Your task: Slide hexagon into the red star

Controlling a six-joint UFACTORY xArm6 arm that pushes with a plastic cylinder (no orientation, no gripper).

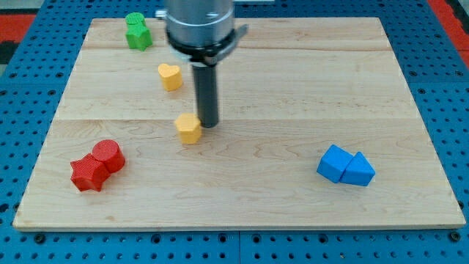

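The red star [88, 173] lies near the board's lower left, and a red cylinder [109, 155] touches its upper right side. My tip [208, 124] rests on the board near the middle, right beside the upper right of a yellow block [189, 128], seemingly touching it. The tip is well to the right of the red blocks.
A yellow heart [170, 75] lies above the yellow block. A green star-like block [137, 31] sits at the top left. A blue cube [335, 163] and a blue triangle [359, 170] touch each other at the lower right. The wooden board [293, 81] ends on blue pegboard.
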